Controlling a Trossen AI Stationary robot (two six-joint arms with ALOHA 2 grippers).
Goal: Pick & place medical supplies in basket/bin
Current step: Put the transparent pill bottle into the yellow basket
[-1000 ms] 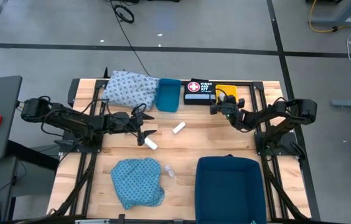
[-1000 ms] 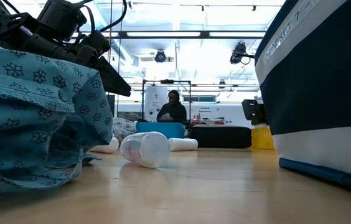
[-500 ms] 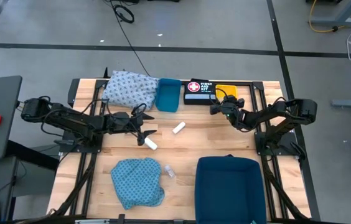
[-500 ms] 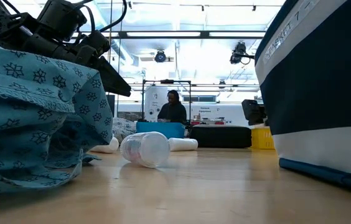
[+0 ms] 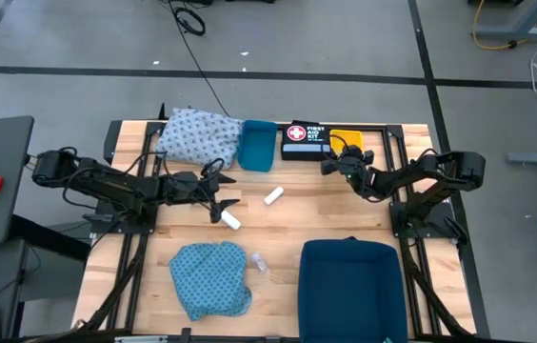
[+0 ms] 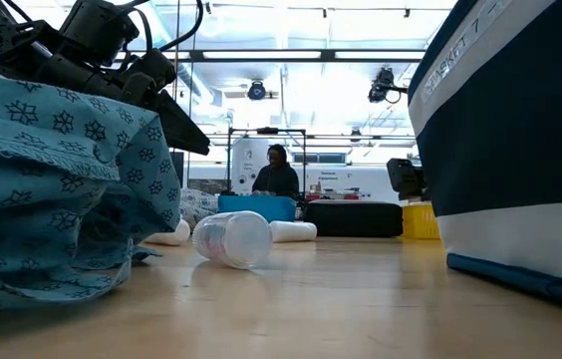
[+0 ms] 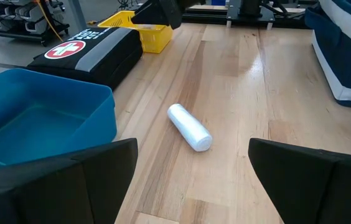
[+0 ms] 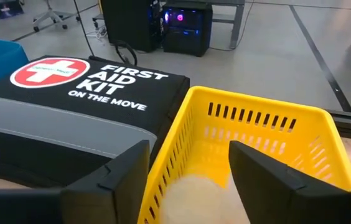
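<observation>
My left gripper [image 5: 228,191] [image 7: 188,180] hovers open above the table's middle left, touching nothing. One white roll [image 5: 273,196] [image 7: 189,127] lies on its side ahead of the fingers, and a second roll [image 5: 231,220] lies just on the near side of them. A pale vial [image 5: 261,261] [image 6: 231,239] lies next to the teal cloth [image 5: 211,278] [image 6: 52,179]. The whitish-blue cloth [image 5: 195,135] is heaped at the far left. My right gripper [image 5: 337,162] [image 8: 188,186] is open over the yellow basket [image 5: 347,141] [image 8: 256,143], where something pale [image 8: 194,194] lies.
A small blue bin [image 5: 257,145] [image 7: 38,124] and the black first-aid kit [image 5: 305,141] [image 8: 70,106] stand along the far edge. A large navy bin [image 5: 350,289] [image 6: 510,140] fills the near right. A person [image 6: 277,175] sits in the room behind. Bare wood lies between the rolls and the navy bin.
</observation>
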